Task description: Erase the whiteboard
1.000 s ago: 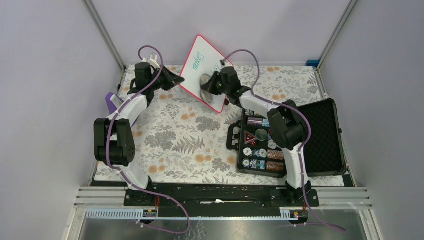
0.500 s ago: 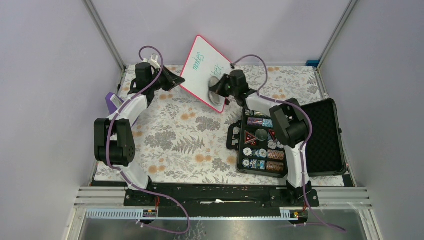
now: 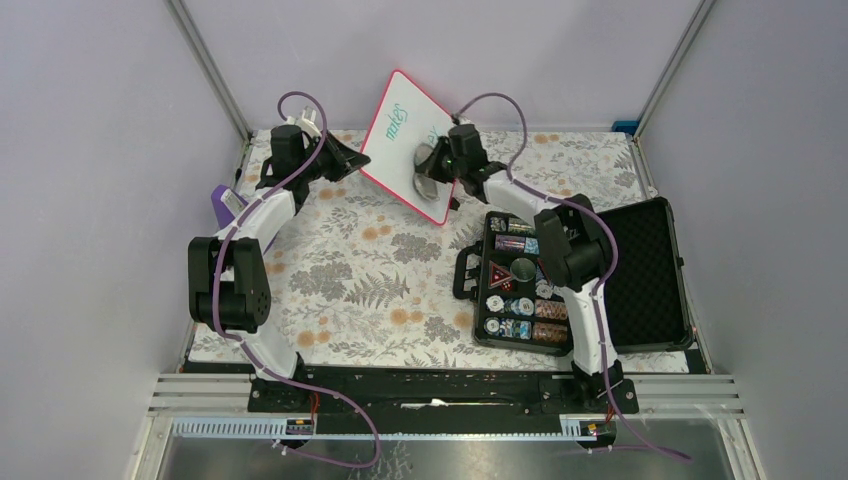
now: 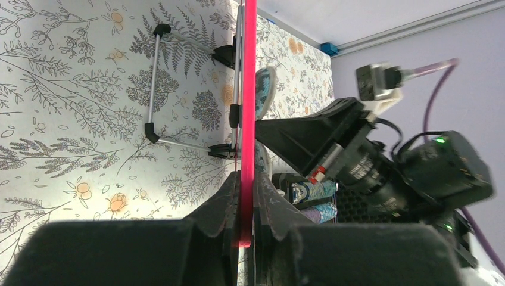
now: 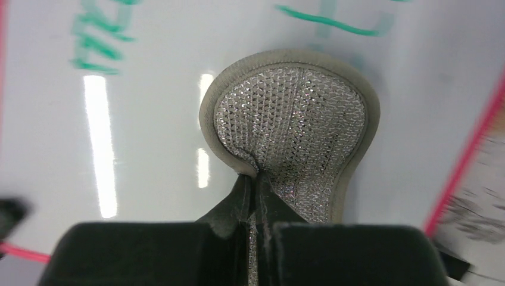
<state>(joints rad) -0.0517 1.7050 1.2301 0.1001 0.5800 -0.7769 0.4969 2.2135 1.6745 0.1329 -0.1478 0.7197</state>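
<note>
Room over mat ctr; chip case blocks near R, whiteboard blocks back ctr.

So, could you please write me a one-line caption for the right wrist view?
Right gripper, jaws shut on a round silvery mesh pad, holds it against the whiteboard, green writing above it.

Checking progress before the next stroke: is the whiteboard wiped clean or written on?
Written on: green handwriting shows on the whiteboard, beyond the pad pinched in the right end effector.
</note>
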